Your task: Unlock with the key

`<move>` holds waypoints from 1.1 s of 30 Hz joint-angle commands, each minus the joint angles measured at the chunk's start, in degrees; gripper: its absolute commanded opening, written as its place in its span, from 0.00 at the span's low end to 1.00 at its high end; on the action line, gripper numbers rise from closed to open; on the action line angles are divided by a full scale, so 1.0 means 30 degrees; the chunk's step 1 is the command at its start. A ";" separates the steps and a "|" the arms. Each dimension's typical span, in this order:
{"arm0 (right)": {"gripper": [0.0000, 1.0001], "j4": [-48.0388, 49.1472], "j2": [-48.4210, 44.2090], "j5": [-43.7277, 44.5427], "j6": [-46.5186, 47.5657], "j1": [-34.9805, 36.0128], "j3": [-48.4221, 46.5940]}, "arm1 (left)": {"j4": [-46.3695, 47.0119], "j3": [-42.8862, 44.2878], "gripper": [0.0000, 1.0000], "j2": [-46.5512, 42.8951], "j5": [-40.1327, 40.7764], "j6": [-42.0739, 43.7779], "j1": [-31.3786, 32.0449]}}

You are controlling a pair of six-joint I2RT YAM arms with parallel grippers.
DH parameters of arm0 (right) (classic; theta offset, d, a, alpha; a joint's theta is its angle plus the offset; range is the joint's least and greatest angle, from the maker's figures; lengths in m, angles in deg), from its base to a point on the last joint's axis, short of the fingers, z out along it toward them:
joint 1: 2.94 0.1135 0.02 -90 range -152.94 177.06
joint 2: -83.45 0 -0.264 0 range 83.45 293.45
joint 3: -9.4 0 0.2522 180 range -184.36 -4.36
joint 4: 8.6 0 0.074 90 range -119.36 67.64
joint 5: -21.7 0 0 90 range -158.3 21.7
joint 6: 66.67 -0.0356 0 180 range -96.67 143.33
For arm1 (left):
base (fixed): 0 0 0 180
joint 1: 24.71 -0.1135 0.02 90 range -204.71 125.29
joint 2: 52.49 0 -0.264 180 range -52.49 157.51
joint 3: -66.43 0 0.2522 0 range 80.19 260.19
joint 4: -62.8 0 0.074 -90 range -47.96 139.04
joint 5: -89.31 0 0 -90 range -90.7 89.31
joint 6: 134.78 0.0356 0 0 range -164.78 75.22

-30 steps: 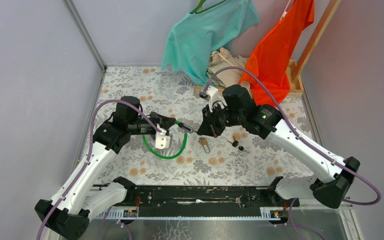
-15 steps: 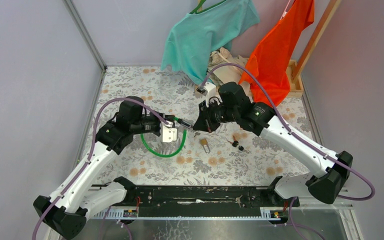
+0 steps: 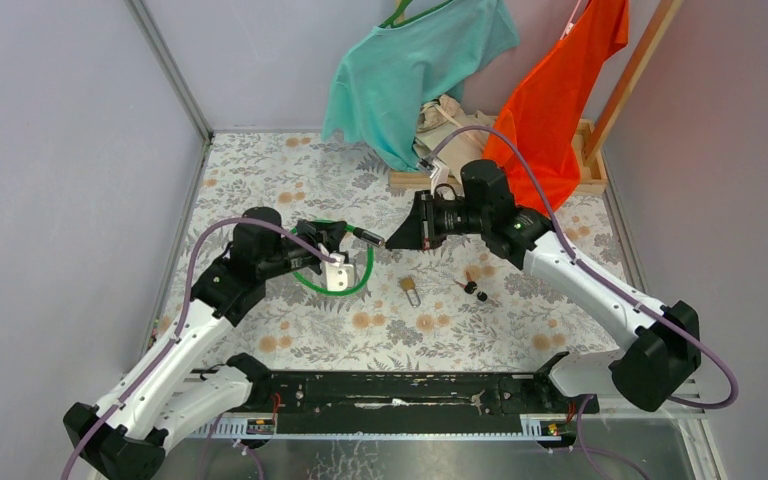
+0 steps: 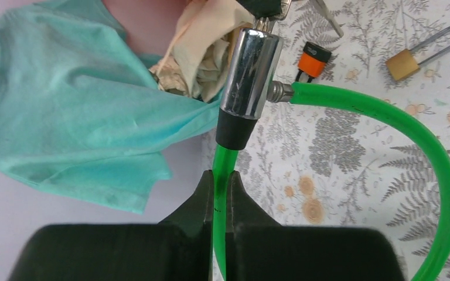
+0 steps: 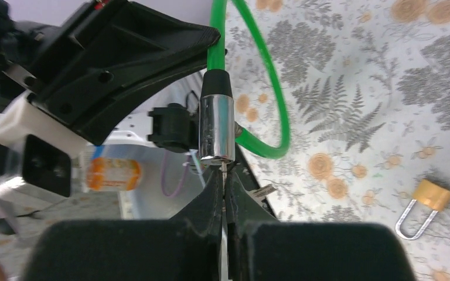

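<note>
A green cable lock (image 3: 358,282) has a chrome barrel (image 4: 251,70), also in the right wrist view (image 5: 217,126). It is held above the floral table. My left gripper (image 4: 218,175) is shut on the green cable just below the barrel; in the top view it (image 3: 340,237) is left of the barrel. My right gripper (image 5: 223,178) is shut on the key. The key's thin silver blade (image 5: 223,168) enters the barrel's end, and its head is hidden between my fingers. In the top view the right gripper (image 3: 390,241) meets the barrel tip.
A small brass padlock (image 3: 409,288) lies on the table, with a small orange-and-black padlock (image 4: 313,58) to its right. A teal shirt (image 3: 410,60), an orange shirt (image 3: 560,90), beige cloth (image 3: 450,118) and a wooden rack (image 3: 592,160) stand at the back. Walls close both sides.
Both grippers have moved toward the back of the table, with barrel and key still joined. The right wrist has turned and moved slightly back. The green loop now lies farther back.
</note>
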 commanded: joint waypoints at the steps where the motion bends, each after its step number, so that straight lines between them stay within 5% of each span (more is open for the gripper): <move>1: 0.00 0.5404 -0.0447 -0.3000 -0.3733 -0.0679 0.0791 | 0.5333 -0.0787 0.00 -0.1020 -0.1934 0.2002 0.0938; 13: 0.00 1.0192 0.0624 -0.5822 -0.9648 -0.1410 0.2543 | 0.9173 -0.3929 0.00 -0.2572 -0.0513 0.5496 0.1353; 22: 0.00 1.5670 0.1422 -0.6791 -1.4796 -0.2148 0.4139 | 0.8094 -0.2844 0.00 -0.2549 0.0945 0.3053 0.1382; 23: 0.04 1.5705 0.1412 -0.6812 -1.4817 -0.2132 0.4115 | 0.7828 -0.2552 0.00 -0.2471 0.1153 0.2617 0.1382; 26: 0.46 1.4791 0.1010 -0.6830 -1.3757 -0.2148 0.3820 | 0.6319 -0.1327 0.00 -0.2106 0.1525 0.0739 0.1382; 29: 0.82 0.9920 -0.0194 -0.5348 -0.9412 -0.2162 0.2753 | 0.3760 0.0615 0.00 -0.1272 0.1728 -0.1254 0.1382; 33: 0.96 0.6894 -0.1744 -0.3084 -0.5157 -0.2172 0.2135 | 0.1203 0.3166 0.00 0.0101 0.1962 -0.3954 0.1381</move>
